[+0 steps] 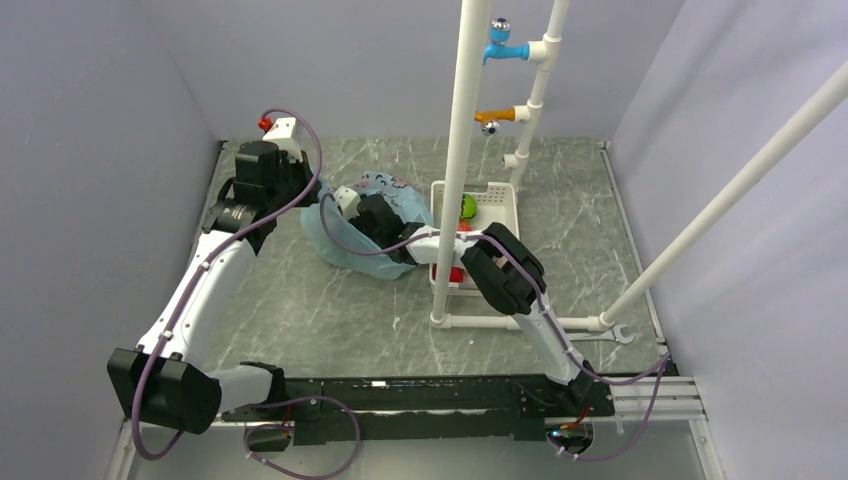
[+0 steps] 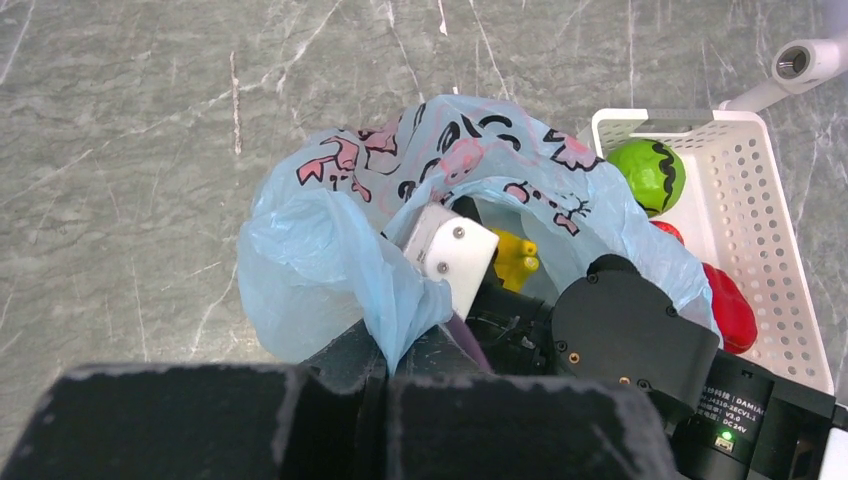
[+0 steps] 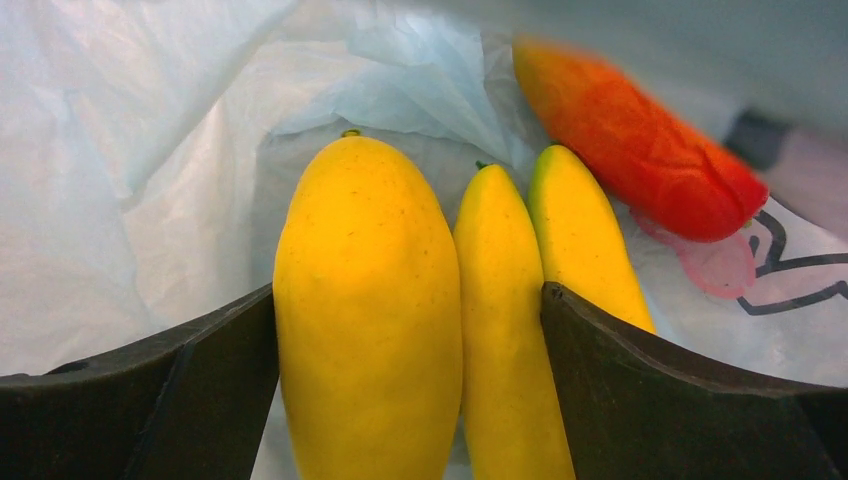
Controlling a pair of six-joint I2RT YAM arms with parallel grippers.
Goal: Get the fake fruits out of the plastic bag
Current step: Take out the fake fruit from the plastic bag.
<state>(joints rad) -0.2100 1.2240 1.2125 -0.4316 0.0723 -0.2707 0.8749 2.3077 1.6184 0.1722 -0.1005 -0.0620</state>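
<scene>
The light-blue plastic bag (image 1: 350,248) lies in the middle of the table, left of the white basket. My left gripper (image 2: 385,375) is shut on a fold of the bag's rim (image 2: 400,310) and holds it up. My right gripper (image 3: 410,390) reaches inside the bag (image 3: 120,150) and is open around a bunch of yellow bananas (image 3: 370,310), with a finger against each side. A red-orange piece (image 3: 640,150) lies in the bag beyond them. The bananas' end (image 2: 515,258) shows in the bag's mouth in the left wrist view. In the top view the right gripper's fingers are hidden in the bag.
The white slotted basket (image 1: 500,200) right of the bag holds a green piece (image 2: 648,175) and a red piece (image 2: 730,305). A white pipe frame (image 1: 455,150) stands just in front of the basket. A wrench (image 1: 615,335) lies at the near right.
</scene>
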